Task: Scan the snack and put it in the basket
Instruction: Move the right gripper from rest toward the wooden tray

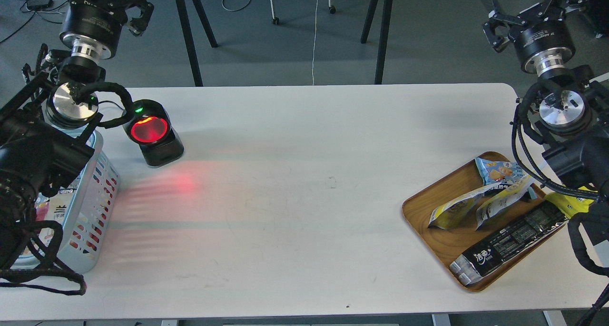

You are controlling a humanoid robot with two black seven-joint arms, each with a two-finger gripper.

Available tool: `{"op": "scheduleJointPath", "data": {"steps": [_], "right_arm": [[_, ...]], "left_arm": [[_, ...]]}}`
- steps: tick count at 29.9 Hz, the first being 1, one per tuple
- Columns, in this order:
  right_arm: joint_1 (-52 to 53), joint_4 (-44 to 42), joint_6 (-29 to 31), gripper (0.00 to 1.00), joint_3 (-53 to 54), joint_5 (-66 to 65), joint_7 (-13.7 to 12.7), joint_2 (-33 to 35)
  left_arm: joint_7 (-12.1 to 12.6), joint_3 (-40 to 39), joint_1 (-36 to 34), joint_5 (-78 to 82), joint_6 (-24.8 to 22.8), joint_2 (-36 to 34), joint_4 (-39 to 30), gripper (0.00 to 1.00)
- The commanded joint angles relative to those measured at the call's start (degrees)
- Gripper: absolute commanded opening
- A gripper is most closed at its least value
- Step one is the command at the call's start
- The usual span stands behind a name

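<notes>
Both jaws raised, empty; wide open. I'd send right jaws [499, 28] down to snack [454, 212] on tray [418, 207], right worktop edge, pinching top seam.

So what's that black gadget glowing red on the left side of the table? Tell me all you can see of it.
The scanner is a small black device, seemingly plastic, with a chunky base and a round head tilted up and facing the table's front edge. Its window glows red, a small green light shines above it, and red light spills onto the white table in front. It stands upright beside the basket, apart from it. A black cable crosses its top-left edge.
</notes>
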State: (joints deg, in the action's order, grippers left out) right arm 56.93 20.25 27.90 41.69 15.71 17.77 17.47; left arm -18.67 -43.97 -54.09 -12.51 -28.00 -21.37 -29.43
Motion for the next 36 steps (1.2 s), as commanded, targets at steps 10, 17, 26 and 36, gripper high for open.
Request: {"op": "scheduleJointPath", "data": {"steps": [10, 17, 26, 36], "right_arm": [[3.96, 2.33, 0.10, 0.99, -10.73, -2.60, 0.60, 4.23], [13.54, 13.48, 0.10, 0.99, -22.25, -13.66, 2.18, 12.32], [28.65, 32.19, 0.10, 0.99, -43.24, -32.30, 3.85, 19.09], [44.75, 51.28, 0.10, 0.99, -60.92, -57.88, 3.85, 21.82]], "left_arm": [[0.21, -1.30, -0.32, 0.12, 0.00, -0.34, 0.34, 1.00], [-0.22, -0.42, -0.67, 0.38, 0.92, -0.60, 0.34, 0.99], [0.21, -0.15, -0.67, 0.74, 2.07, -0.51, -0.10, 1.00], [0.30, -0.15, -0.67, 0.65, 3.56, -0.78, -0.01, 1.00]]}}
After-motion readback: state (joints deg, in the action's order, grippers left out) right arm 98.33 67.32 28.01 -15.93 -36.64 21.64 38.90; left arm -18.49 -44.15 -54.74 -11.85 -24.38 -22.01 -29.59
